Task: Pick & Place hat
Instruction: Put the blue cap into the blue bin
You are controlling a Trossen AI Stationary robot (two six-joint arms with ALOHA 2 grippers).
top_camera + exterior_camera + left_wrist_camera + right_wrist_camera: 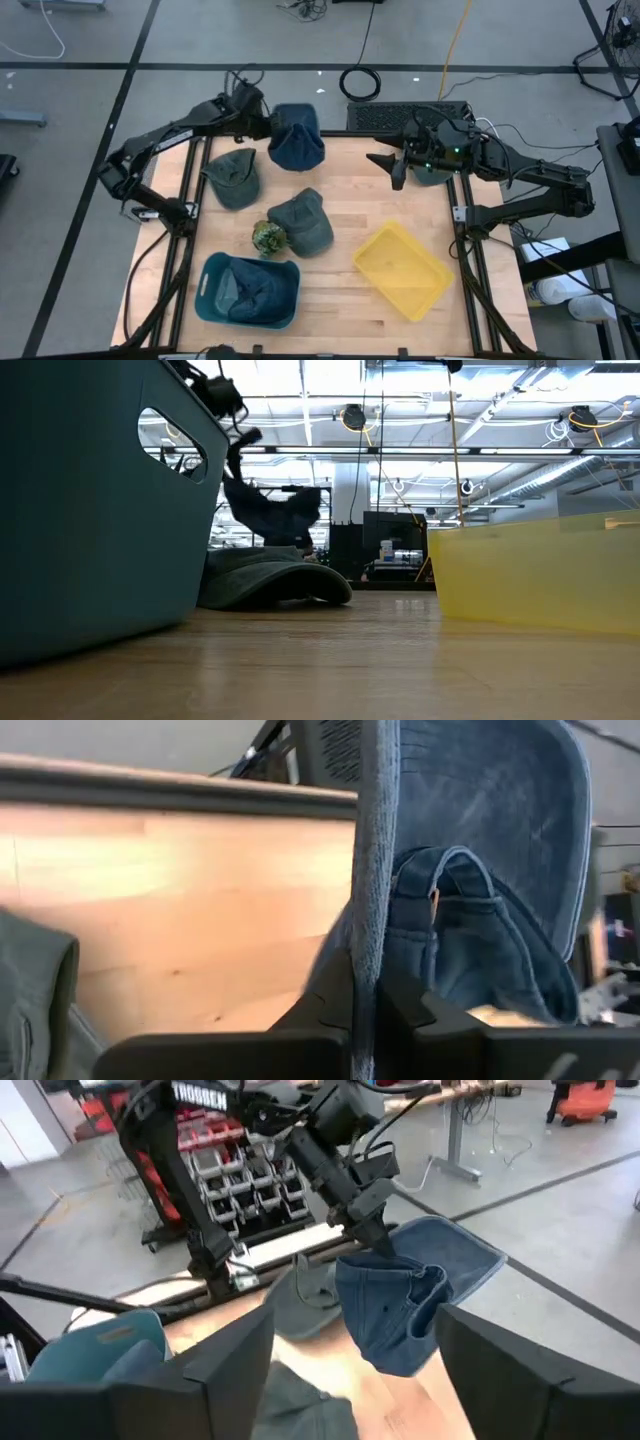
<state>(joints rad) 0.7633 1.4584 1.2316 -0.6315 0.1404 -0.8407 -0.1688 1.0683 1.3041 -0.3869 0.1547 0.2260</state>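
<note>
Hat in play: blue denim cap (295, 137), lifted off the desk and hanging from the left hand (268, 127) near the far edge of the wooden desk (350, 215), well beyond the teal bin.
Grip: left hand's two dark fingers (330, 1005) are pressed together on the cap's brim, which runs edge-on between them in the left wrist view; pinching the stiff brim lets the soft crown droop freely below, as the right wrist view shows.
Likely reason for the lift: judging by the task, the cap is being carried clear of the other hats so it can be dropped into a container.
Teal plastic bin (248, 290): at the near left of the desk, already holding blue fabric; it looks the probable target, though that is a guess.
Other hats: two grey-green caps (234, 178) (303, 221) lie flat between the held cap and the teal bin; a small leafy plant (267, 236) sits touching the nearer one.
Yellow plastic tray (402, 270): to the right of the teal bin, nothing seen in it.
Right hand (396, 168): at the far right of the desk, fingers apart and holding nothing, facing the held cap.
</note>
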